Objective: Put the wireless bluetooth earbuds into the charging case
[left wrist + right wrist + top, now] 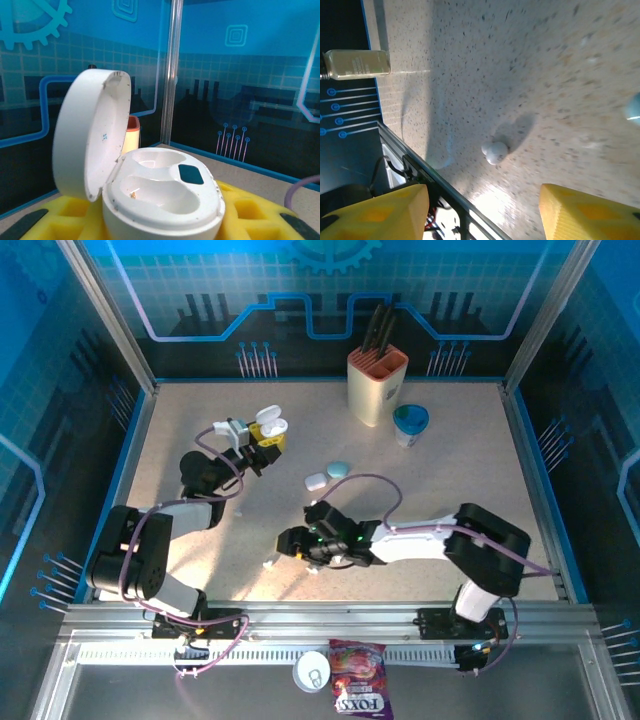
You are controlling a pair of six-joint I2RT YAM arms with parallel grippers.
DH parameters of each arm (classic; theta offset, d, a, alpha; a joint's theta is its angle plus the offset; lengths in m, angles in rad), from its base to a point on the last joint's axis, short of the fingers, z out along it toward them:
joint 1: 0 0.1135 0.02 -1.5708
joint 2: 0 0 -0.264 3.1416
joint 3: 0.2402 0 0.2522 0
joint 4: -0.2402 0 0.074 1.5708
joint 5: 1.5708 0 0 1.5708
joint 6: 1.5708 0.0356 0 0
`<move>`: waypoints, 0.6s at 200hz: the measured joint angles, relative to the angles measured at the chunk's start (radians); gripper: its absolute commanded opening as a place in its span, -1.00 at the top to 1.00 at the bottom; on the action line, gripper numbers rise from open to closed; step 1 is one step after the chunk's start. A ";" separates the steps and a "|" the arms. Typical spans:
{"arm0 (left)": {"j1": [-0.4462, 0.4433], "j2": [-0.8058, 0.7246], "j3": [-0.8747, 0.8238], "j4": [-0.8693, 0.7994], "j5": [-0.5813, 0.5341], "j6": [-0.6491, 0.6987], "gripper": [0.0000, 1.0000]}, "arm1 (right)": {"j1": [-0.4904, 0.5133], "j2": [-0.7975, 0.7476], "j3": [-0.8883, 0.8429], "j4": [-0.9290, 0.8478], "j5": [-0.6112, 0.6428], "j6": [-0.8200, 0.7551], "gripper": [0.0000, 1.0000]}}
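1. White earbud (pixel 495 151) lies on the table (pixel 545 75) under the right gripper (pixel 482 207) — jaws spread, nothing held; stem direction unclear.
2. Left gripper (pixel 268 440) clamps the charging case (pixel 165 195) — lid swung open, both sockets empty.

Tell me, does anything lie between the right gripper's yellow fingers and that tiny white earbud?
No. In the right wrist view, the stretch from the right gripper to the white earbud is bare speckled tabletop.

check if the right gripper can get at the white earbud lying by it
Probably yes: the white earbud lies on bare table just ahead of the open right gripper, with nothing between.
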 measured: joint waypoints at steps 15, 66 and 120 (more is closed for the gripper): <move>0.001 0.000 0.001 0.001 0.000 0.011 0.25 | 0.035 0.047 0.009 0.037 0.014 0.057 -0.02; 0.001 -0.019 -0.013 0.001 -0.007 0.037 0.25 | 0.082 0.121 0.021 0.069 0.053 0.157 0.07; 0.003 -0.053 -0.047 0.001 -0.008 0.045 0.25 | 0.093 0.167 0.054 0.076 0.070 0.200 0.16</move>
